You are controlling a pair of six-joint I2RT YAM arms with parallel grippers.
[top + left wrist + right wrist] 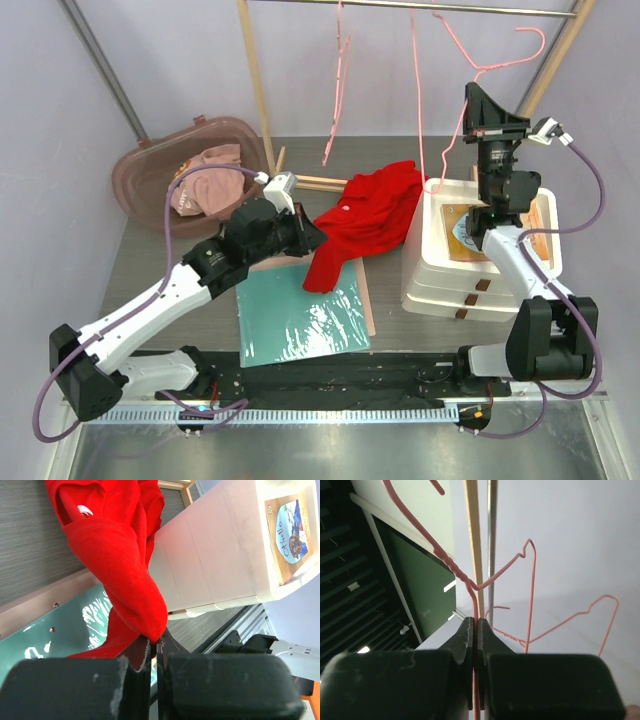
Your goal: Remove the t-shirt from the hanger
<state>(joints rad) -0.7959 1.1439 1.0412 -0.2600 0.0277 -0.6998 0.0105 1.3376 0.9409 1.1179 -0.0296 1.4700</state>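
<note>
Top external view shows my left pincer (312,235) clamped on a fold of the red cotton t-shirt (370,215). The shirt lies slumped on the grey counter (392,325) and leans against the white plastic drawer box (440,275), on the side facing my left arm. Above that box, my right pincer (472,88) is closed on the thin pink wire hanger (500,62), held high. The shirt looks free. I judge that no wire end touches its top edge beside the box, so no pull apart is left.
</note>
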